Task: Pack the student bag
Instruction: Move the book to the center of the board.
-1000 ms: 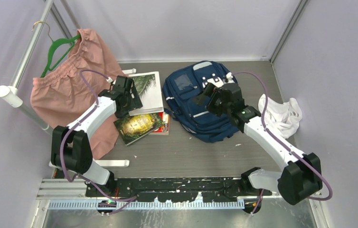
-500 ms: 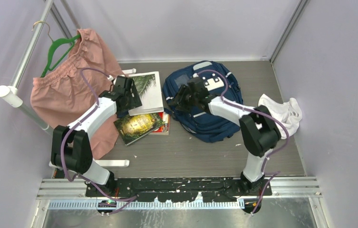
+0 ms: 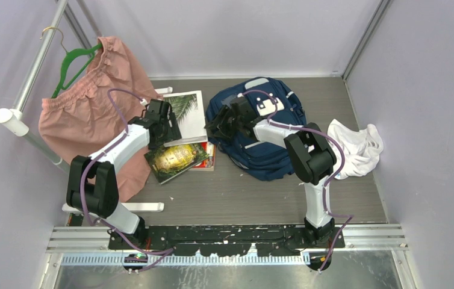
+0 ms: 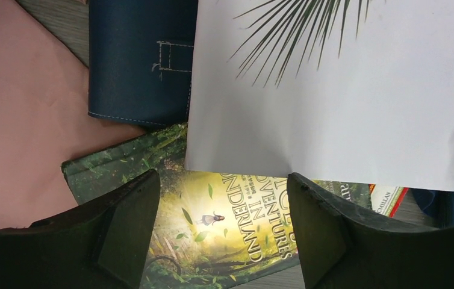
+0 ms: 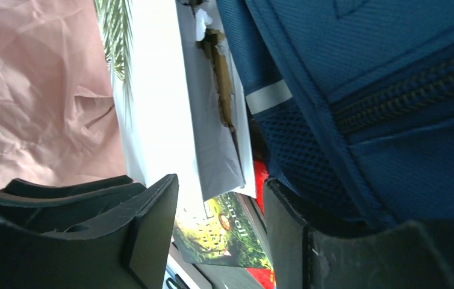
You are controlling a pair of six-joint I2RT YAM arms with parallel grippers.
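Observation:
The student bag [image 3: 265,150], a navy backpack with white stripes, lies on the table at centre right; its zip and mesh side fill the right half of the right wrist view [image 5: 393,120]. My right gripper [image 3: 214,126] is open and empty at the bag's left edge [image 5: 218,223], one finger against the mesh side. My left gripper [image 3: 165,133] is open and empty [image 4: 221,205], hovering over a green storybook [image 4: 230,235] where a white palm-leaf book [image 4: 345,102] overlaps it. The bag's lining is hidden.
The green book [image 3: 176,159], the white book [image 3: 187,114] and a red book [image 3: 208,158] are stacked left of the bag. A navy flat item [image 4: 134,66] lies under the white book. Pink shorts [image 3: 86,120] on a green hanger hang left; white cloth [image 3: 357,147] right.
My right arm has swung left across the bag, from its right side to its left edge beside the books. My left gripper has barely moved.

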